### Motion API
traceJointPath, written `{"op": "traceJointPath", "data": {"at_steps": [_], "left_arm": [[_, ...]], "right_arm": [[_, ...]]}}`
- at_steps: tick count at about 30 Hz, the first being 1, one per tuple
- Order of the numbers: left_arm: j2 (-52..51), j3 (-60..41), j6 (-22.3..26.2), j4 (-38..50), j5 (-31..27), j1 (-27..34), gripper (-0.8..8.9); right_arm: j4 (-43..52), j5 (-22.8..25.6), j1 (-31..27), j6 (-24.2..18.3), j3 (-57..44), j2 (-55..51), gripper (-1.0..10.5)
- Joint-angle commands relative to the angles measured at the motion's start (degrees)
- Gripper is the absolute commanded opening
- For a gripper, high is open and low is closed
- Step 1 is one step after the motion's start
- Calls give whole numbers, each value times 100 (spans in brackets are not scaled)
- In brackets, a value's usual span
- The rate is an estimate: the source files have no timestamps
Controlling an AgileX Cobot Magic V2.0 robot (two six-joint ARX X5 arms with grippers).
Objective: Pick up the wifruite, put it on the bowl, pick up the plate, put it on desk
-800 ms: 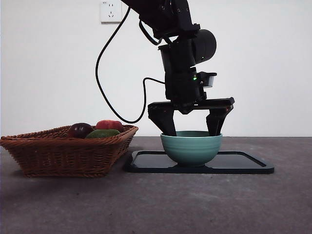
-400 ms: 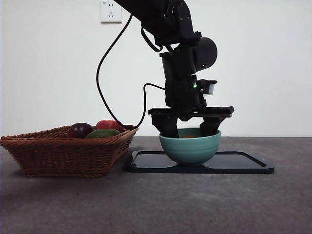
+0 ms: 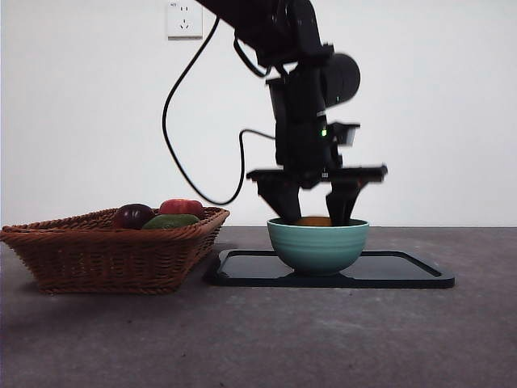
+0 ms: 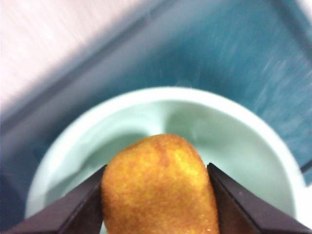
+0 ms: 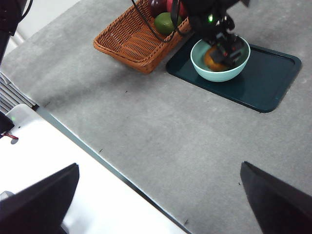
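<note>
While the right gripper (image 5: 156,195) waits wide apart, the left gripper (image 4: 158,195) clamps the matte oval wifruite (image 4: 158,187) inside the ridged bowl (image 3: 317,245).

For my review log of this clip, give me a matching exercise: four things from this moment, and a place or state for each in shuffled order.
Things:
1. wifruite
2. bowl
3. green fruit
4. right gripper

Places or states:
A. standing on the dark tray
B. open, away from the work
C. lying in the wicker basket
D. held between the left gripper jaws inside the bowl

Pairs: 1-D, 2-A, 3-C, 4-B
</note>
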Motion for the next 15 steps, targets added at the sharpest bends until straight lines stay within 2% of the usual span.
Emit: {"op": "traceJointPath", "data": {"at_steps": [1, 8, 15], "left_arm": [[170, 629, 72, -345, -26, 0, 214], [116, 1749, 20, -1547, -24, 15, 214], [-452, 1797, -50, -2234, -22, 105, 214]], "right_arm": [[144, -20, 26, 72, 63, 11, 629], [146, -17, 26, 72, 63, 11, 629], [149, -17, 26, 50, 63, 11, 629]]}}
